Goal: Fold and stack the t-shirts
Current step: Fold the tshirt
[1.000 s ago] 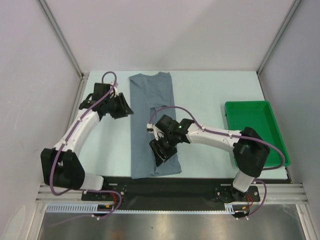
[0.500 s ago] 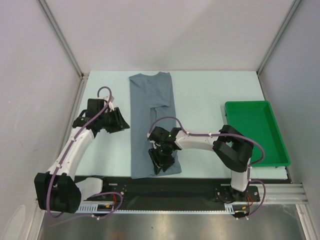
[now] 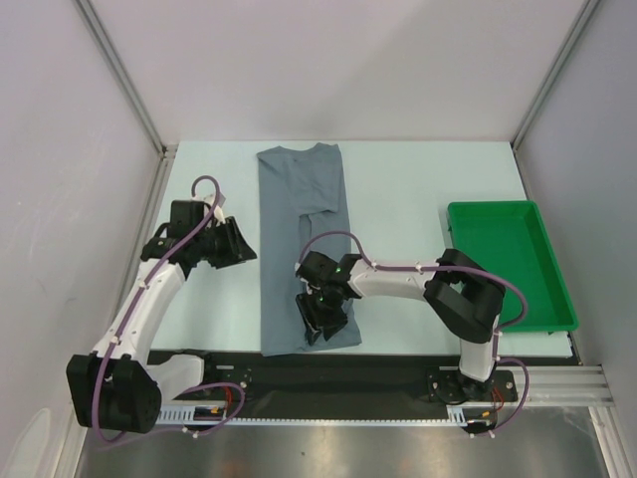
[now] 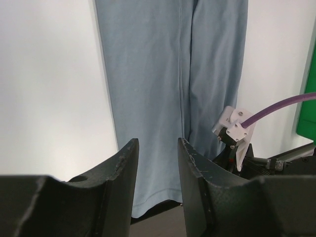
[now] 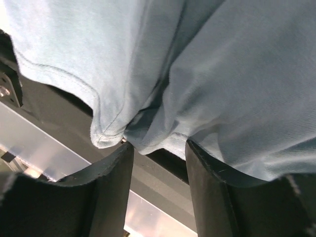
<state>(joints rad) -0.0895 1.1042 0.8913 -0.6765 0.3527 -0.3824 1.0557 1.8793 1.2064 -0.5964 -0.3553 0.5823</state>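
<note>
One slate blue-grey t-shirt (image 3: pixel 304 229) lies folded lengthwise into a long strip, running from the far middle of the table to the near edge. My right gripper (image 3: pixel 319 324) is low over its near hem. In the right wrist view the jaws (image 5: pixel 158 145) stand open, with the bunched hem (image 5: pixel 128 131) at the fingertips and not pinched. My left gripper (image 3: pixel 237 245) is open and empty, just left of the shirt. In the left wrist view the shirt (image 4: pixel 163 74) shows beyond its open jaws (image 4: pixel 158 143).
A green plastic tray (image 3: pixel 510 261) stands at the right side of the table. The black mounting rail (image 3: pixel 378 370) runs along the near edge, just below the shirt's hem. Grey walls enclose the table on the left, back and right.
My right gripper has come down lower over the shirt's hem and turned a little. My left gripper has drawn back toward the near side, staying left of the shirt.
</note>
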